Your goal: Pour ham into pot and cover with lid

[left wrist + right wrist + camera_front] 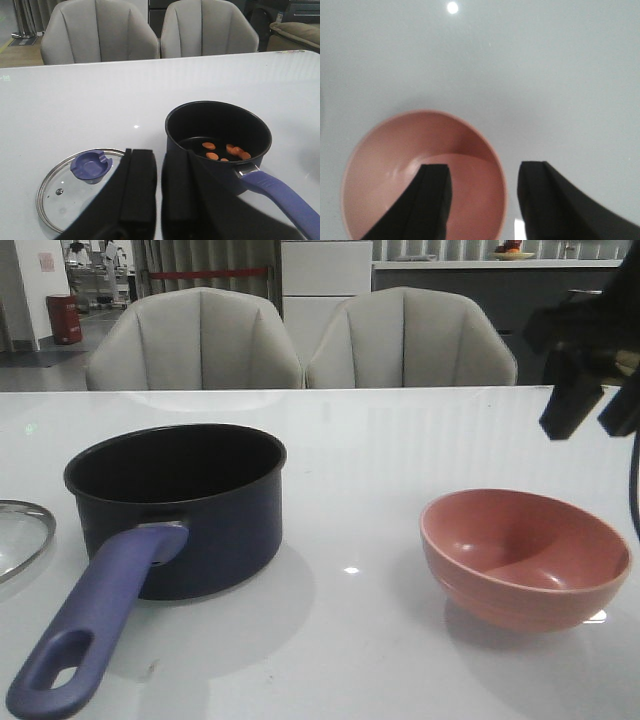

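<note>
Lid point(82, 187) lies flat on the bench point(100, 100), just beside the left pincer point(159, 175), whose fingers sit nearly closed and hold nothing. Beyond it, the pot point(218, 137) already holds the ham point(225, 151). Pinching the knob point(90, 165) off-centre could tip the lid against the rim. Farther off, the right pincer point(482, 192) hangs wide over the empty bowl point(385, 175).
</note>
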Controlling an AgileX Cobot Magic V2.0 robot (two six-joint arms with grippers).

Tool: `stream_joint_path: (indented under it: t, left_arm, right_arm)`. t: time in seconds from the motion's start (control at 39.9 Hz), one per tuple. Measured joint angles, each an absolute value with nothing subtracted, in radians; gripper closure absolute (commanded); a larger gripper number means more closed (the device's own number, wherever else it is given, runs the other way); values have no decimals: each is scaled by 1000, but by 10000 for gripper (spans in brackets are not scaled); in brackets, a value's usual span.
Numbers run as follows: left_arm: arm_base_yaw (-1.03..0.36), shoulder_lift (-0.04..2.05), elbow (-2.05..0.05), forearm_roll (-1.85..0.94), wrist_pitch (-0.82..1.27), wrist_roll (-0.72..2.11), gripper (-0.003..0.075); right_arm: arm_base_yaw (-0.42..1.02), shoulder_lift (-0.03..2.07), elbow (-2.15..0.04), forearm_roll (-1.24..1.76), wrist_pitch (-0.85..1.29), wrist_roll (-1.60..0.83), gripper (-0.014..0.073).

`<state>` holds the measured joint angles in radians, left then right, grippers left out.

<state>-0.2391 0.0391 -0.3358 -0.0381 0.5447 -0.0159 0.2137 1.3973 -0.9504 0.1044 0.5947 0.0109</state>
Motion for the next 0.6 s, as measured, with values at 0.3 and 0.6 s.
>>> stream_joint_path:
  t: [0.3, 0.6]
  left_arm:
    - [-239, 39, -336, -38, 543, -16, 577]
    - [-239, 39, -336, -38, 543, -16, 577]
  right_arm:
    - [282, 1104, -746, 121, 366, -16, 174]
    - [371, 815, -546, 91, 158, -19, 174]
